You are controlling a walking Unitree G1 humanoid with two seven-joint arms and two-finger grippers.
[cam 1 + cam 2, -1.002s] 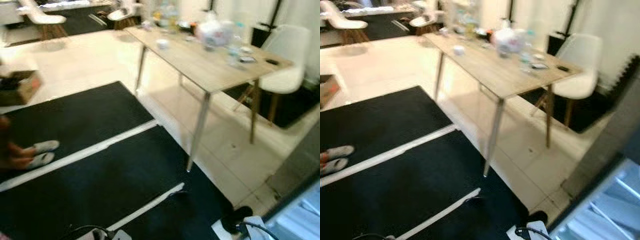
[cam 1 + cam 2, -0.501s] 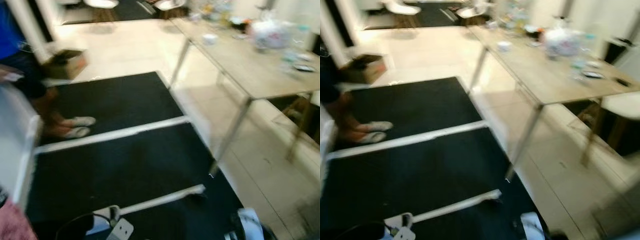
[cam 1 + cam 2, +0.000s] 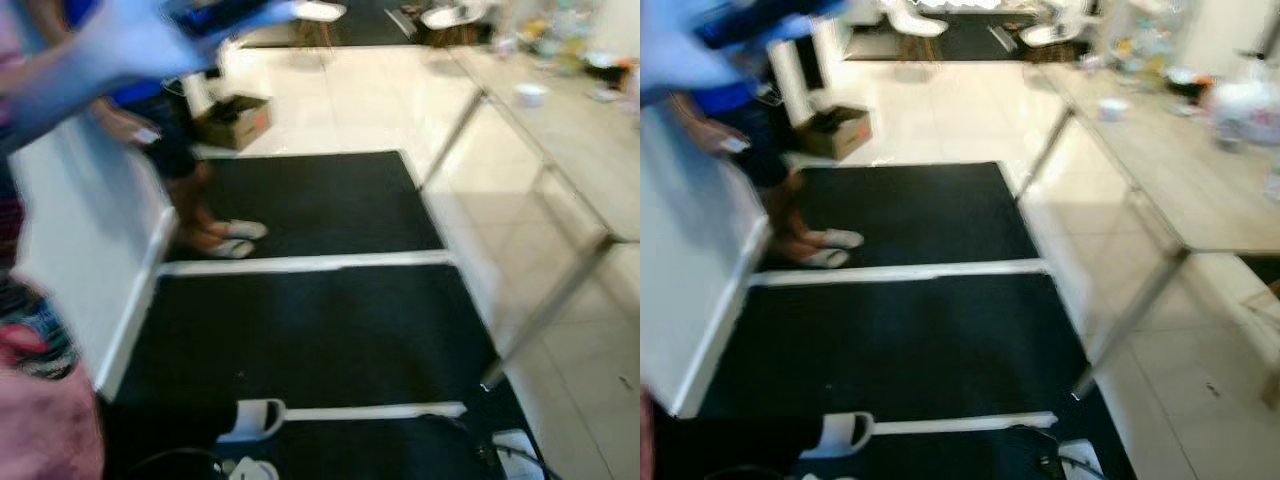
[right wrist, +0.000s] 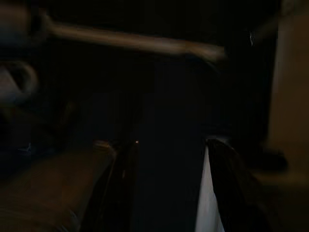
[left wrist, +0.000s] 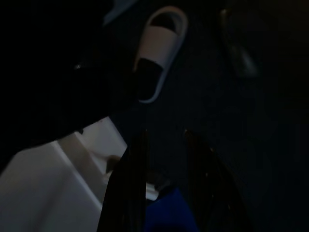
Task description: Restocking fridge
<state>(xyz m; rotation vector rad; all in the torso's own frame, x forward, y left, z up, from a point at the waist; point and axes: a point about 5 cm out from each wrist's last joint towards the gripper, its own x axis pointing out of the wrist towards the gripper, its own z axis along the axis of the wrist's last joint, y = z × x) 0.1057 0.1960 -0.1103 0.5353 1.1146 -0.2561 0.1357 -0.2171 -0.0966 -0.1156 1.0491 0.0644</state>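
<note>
Black floor mats [image 3: 900,330] with white tape strips, blurred head views, dark wrist views.

Nearest, at 6 o'clock, a white slide sandal with a white band [image 5: 159,48] lies on the mat; the left gripper [image 5: 164,137] hangs above it, its two black fingers standing apart with nothing between them. The right gripper [image 4: 169,145] hangs over dark floor, fingers likewise spread and unloaded. At 9 o'clock stands a tall white panel [image 3: 90,230]; whether it belongs to the fridge cannot be told. At 11 o'clock a person in a blue top [image 3: 760,130] stands on the far mat in pale shoes [image 3: 228,238]. Beyond, a brown cardboard box [image 3: 837,131] sits on the cream tiled floor [image 3: 960,110]. At 2 o'clock runs a long light-wood table on metal legs [image 3: 1180,190], cluttered with small blurred items.
</note>
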